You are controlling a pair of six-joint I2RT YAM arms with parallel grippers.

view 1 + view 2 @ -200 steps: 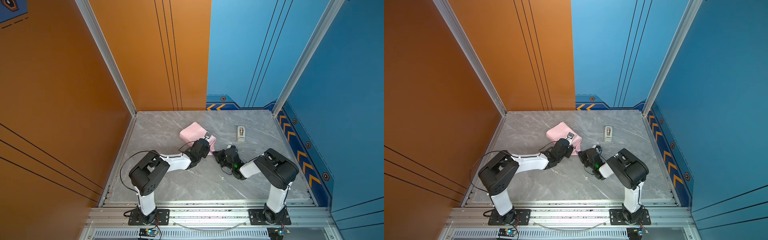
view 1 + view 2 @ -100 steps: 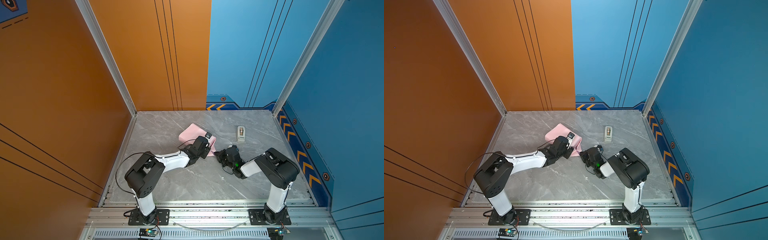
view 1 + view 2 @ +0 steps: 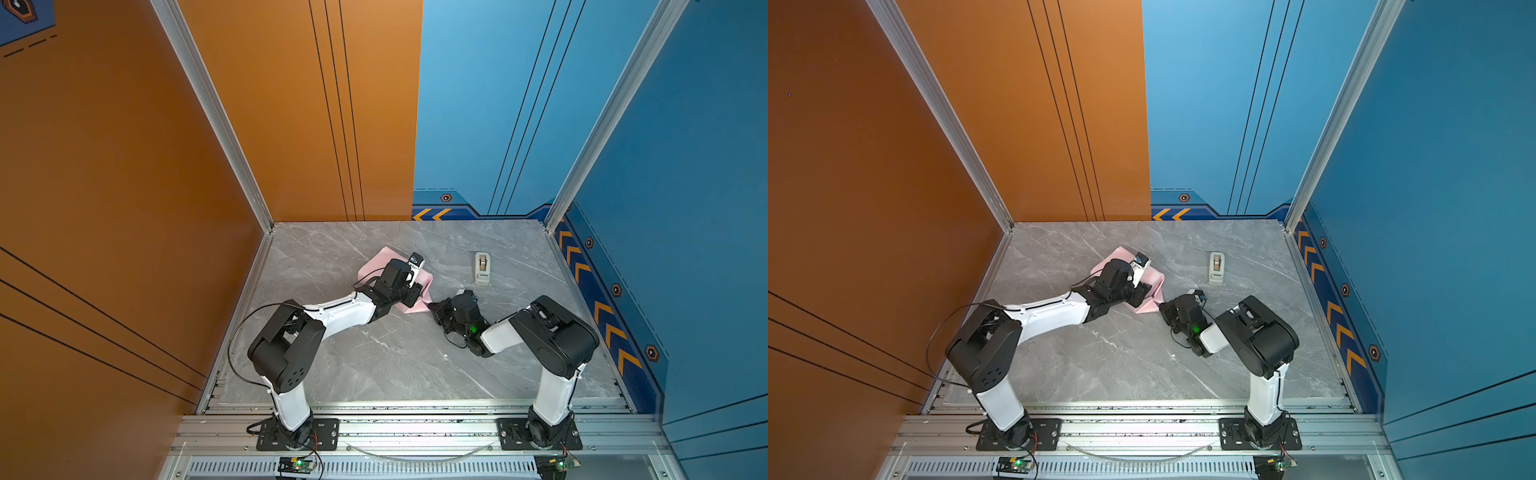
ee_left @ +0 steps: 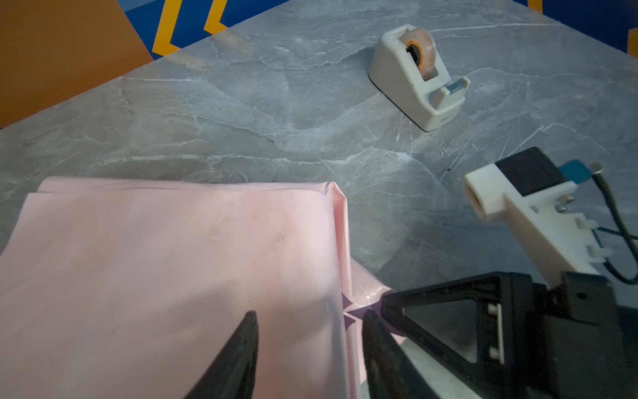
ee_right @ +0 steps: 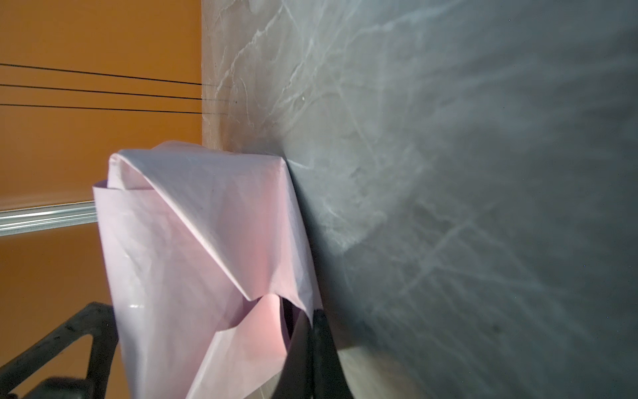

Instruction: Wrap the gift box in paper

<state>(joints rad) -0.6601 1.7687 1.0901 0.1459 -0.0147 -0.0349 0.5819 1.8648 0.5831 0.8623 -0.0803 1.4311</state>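
The right gripper (image 5: 312,331) has its black fingers pressed together on a loose corner of the large thin creased sheet of paper (image 5: 193,241), pale pink on the outside, with a sliver of lilac-purple showing where the flap opens. In both top views this gripper (image 3: 432,307) sits near the small beige plastic tape dispenser (image 3: 482,268), on the side toward the robot bases and a little to the left of it, low over the grey marble-patterned tabletop (image 3: 374,353).

The left gripper (image 4: 310,314) stands with its two dark fingers clearly apart. One finger (image 4: 241,355) is over the flat pink top of the paper and the other is past the folded side edge, so that edge lies between them. The pictures do not show whether either finger presses on the sheet.

The paper (image 3: 376,266) lies folded into a flat-topped, box-like bundle on the tabletop. It is left of the tape dispenser and apart from it, with bare marble between the two. The bundle's right-hand edge is its nearest part to the dispenser. The gift box itself does not show anywhere; the paper covers whatever is beneath it. The dispenser (image 4: 417,76) stands upright, a roll of clear tape in its cradle.
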